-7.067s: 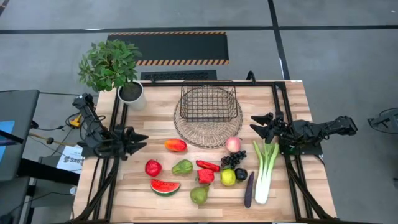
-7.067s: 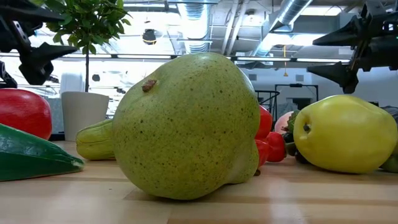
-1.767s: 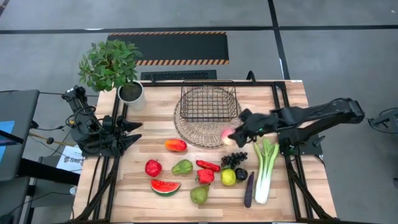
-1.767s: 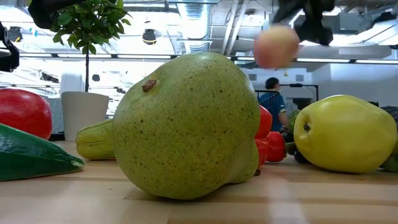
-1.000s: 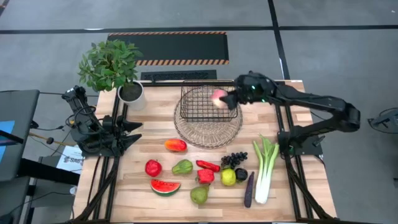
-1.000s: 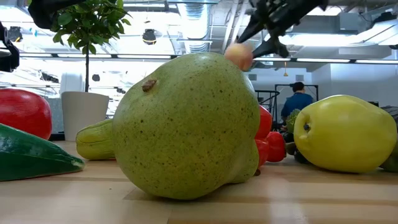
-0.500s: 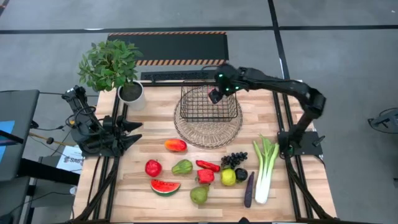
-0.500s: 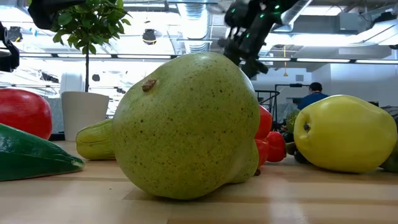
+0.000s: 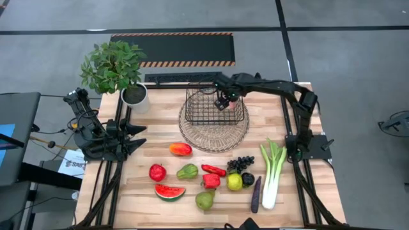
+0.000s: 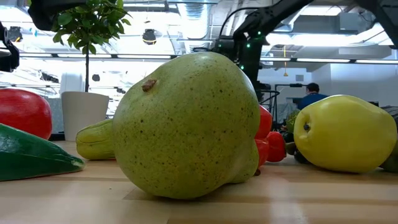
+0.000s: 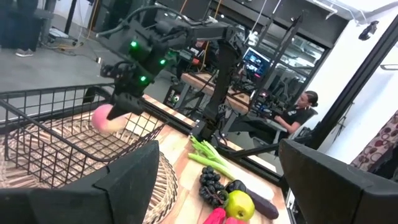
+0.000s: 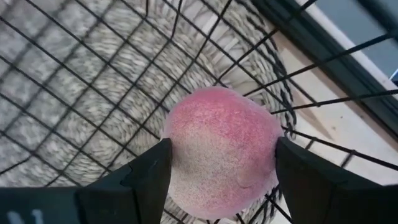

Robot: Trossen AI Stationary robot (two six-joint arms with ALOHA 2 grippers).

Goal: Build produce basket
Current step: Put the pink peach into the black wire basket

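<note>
High view: the right gripper (image 9: 222, 102) reaches over the basket (image 9: 215, 107), which stands on the round wicker tray (image 9: 213, 134) toward the far edge of the counter (image 9: 147, 191); a bit of pink peach (image 9: 231, 99) shows at it. The left gripper (image 9: 142, 135) waits at the counter's left edge, jaws apart. On the near half lie one mango (image 9: 180, 149), one apple (image 9: 157, 172), two green pears (image 9: 187, 172), one watermelon slice (image 9: 169, 191), one chili (image 9: 213, 170), one grape bunch (image 9: 239, 163), one eggplant (image 9: 255, 194) and one leek (image 9: 273, 174), with bare wood between them and the tray.

Low view: a pear fills the middle; the right arm hangs behind it.

Left wrist view: the peach hangs just above the basket's rim.

Right wrist view: the jaws are clamped on the peach's two sides, with mesh below.
</note>
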